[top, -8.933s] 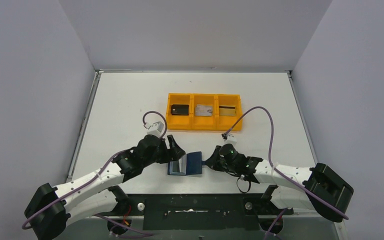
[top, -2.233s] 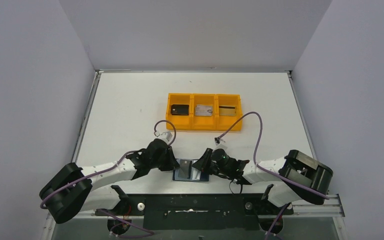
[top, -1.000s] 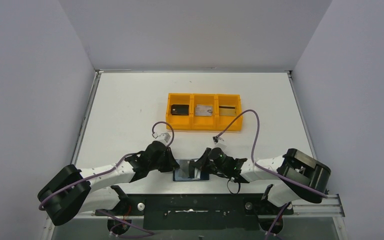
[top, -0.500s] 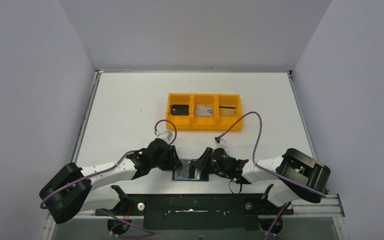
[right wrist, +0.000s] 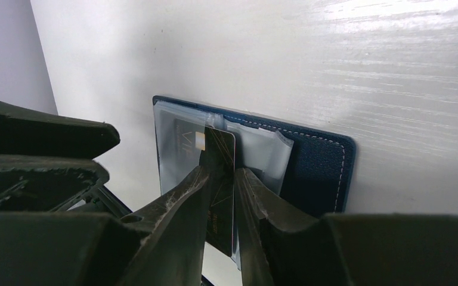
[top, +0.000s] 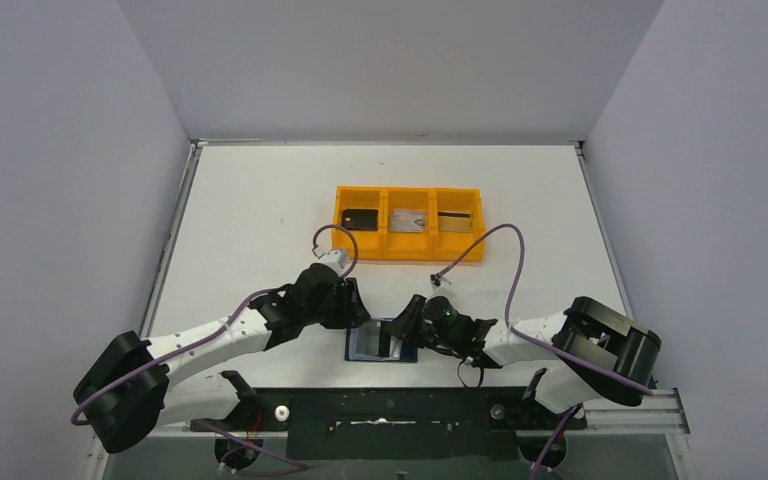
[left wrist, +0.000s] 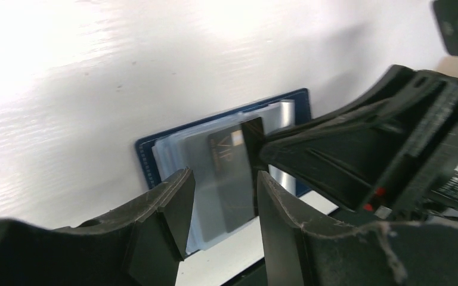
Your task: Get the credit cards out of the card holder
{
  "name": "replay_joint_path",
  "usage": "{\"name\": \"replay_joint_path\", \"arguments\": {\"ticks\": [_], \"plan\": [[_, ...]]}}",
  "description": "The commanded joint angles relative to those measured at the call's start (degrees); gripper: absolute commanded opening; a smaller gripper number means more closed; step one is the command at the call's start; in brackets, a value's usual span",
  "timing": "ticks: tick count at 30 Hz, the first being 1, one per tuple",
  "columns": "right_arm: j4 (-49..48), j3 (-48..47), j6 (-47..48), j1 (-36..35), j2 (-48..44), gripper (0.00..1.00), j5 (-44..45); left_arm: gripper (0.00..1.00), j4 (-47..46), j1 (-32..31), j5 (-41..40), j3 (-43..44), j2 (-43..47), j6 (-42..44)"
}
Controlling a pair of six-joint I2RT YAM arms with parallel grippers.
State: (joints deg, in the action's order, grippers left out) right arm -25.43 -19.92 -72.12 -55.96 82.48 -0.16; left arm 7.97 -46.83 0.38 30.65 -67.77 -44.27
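Holder (top: 381, 342) lies open flat | we hold right gripper slightly open around a dark card's edge over holder's middle | left gripper (left wrist: 223, 182) half open, empty, by holder's left edge

The white-and-black left arm (top: 210, 340) stretches low and forward from its base, wrist angled down and inward, and its black two-finger left pincer (left wrist: 223, 182) hangs with jaws parted, gripping nothing. The white-and-black right arm (top: 525, 345) reaches in low from the opposite side, its tip near the left one's. Its black right pincer (right wrist: 222, 170) is slightly open around the edge of a dark credit card (right wrist: 220, 143), with the fingers nearly meeting.
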Motion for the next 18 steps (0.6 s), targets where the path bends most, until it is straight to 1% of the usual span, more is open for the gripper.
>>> {"name": "replay_joint_path", "arguments": {"ticks": [1,3,9,12,14,18], "plan": [[3.9,0.61,0.17,-0.37,-0.26,0.26,3.62,0.42,-7.66,-0.1,6.22,0.76,0.69,-0.11],[3.64,0.95,-0.13,-0.33,-0.52,0.26,3.93,0.4,-9.0,-0.19,7.71,-0.55,-1.31,-1.3],[0.91,2.08,-1.27,-0.33,-0.38,0.28,3.42,0.25,-13.03,-0.8,8.29,-6.99,-3.42,-6.44],[0.06,3.23,-2.38,-0.25,-0.34,0.29,3.69,0.18,-12.34,-1.51,5.59,-9.08,-3.11,-6.99],[-1.0,4.12,-2.59,0.08,-0.49,0.29,3.33,0.17,-10.99,-2.04,2.84,-9.69,-2.82,-6.98],[-3.57,5.22,-1.16,0.27,-0.48,0.3,1.47,0.16,-10.09,-2.28,1.18,-10.66,-3.51,-6.51]]}}
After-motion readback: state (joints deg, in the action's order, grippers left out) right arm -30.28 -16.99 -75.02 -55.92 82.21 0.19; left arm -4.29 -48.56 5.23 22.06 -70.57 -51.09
